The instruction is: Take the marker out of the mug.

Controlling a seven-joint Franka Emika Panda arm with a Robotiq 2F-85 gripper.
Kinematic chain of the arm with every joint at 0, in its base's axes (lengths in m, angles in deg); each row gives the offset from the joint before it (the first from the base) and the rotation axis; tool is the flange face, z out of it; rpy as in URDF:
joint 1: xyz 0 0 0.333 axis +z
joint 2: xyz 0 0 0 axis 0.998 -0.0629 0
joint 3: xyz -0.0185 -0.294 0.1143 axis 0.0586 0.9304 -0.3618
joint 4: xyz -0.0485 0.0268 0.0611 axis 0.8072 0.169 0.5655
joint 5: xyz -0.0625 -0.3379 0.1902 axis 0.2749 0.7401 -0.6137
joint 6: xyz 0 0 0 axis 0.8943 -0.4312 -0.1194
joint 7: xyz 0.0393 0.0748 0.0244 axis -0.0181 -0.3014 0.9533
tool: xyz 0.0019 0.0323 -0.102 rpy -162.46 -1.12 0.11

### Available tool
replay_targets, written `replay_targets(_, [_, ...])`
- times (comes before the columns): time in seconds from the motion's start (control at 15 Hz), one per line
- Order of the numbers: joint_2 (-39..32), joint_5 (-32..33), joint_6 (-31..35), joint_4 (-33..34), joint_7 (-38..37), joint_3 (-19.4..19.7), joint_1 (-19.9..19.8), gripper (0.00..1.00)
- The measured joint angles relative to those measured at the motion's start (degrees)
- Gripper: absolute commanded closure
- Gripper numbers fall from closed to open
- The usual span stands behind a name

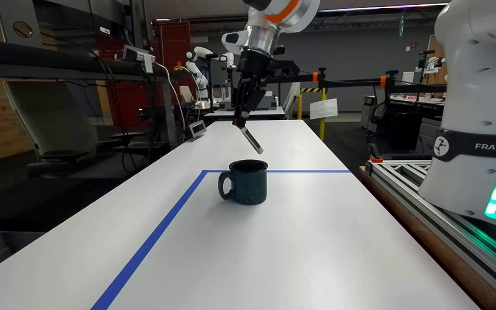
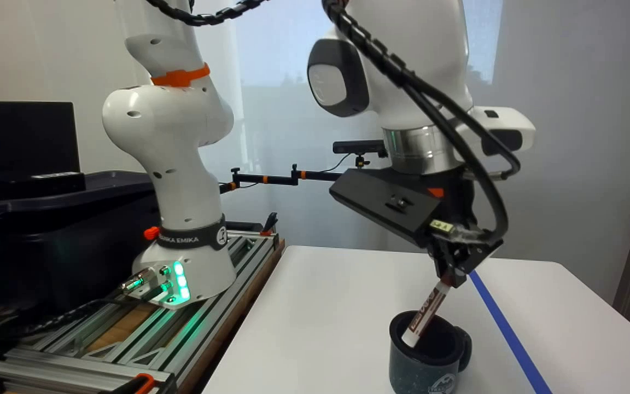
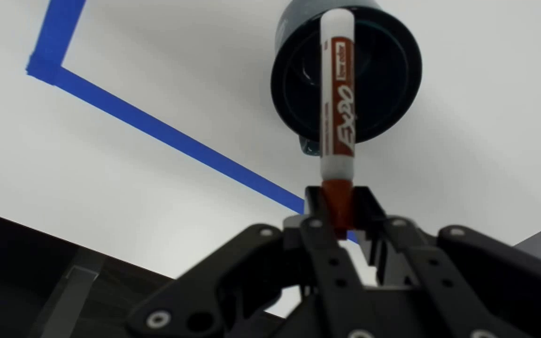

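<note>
The marker is white with a dark red label and a red cap; it shows in both exterior views [image 1: 251, 139] [image 2: 427, 314] and in the wrist view [image 3: 337, 94]. My gripper [image 1: 239, 122] [image 2: 450, 278] [image 3: 338, 206] is shut on its red cap end. The marker hangs tilted, white end down. In an exterior view a gap shows between this end and the rim of the dark teal mug [image 1: 250, 185]. The mug stands upright on the table, below the marker [image 2: 419, 375]. In the wrist view the marker crosses over the mug's opening [image 3: 388, 80].
The white table [image 1: 299, 254] carries blue tape lines [image 1: 157, 237] beside and behind the mug. The robot's base [image 1: 480, 181] stands on a metal frame along a table edge. A small grey device [image 1: 197, 128] sits at the far table edge, near a dark shelf frame [image 1: 101, 71].
</note>
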Motion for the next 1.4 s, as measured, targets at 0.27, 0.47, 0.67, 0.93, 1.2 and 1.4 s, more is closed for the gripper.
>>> replay_targets(0.27, [3.54,6.45,-0.34,-0.85,-7.63,0.15,-3.89,0.95])
replay_targets(0.47, [3.22,8.0,-0.1,-1.06,-10.67,0.78,-5.26,0.95])
replay_targets(0.67, [0.97,7.91,2.35,-1.47,-11.33,1.57,-5.32,0.95])
replay_targets(0.93, [-4.4,7.7,7.55,-1.69,-11.67,1.7,-5.34,0.95])
replay_targets(1.2, [-9.92,5.47,11.03,-1.05,-11.12,1.51,-5.27,0.95])
replay_targets(1.4, [-13.54,1.03,12.46,0.63,-9.06,0.58,-5.27,0.95])
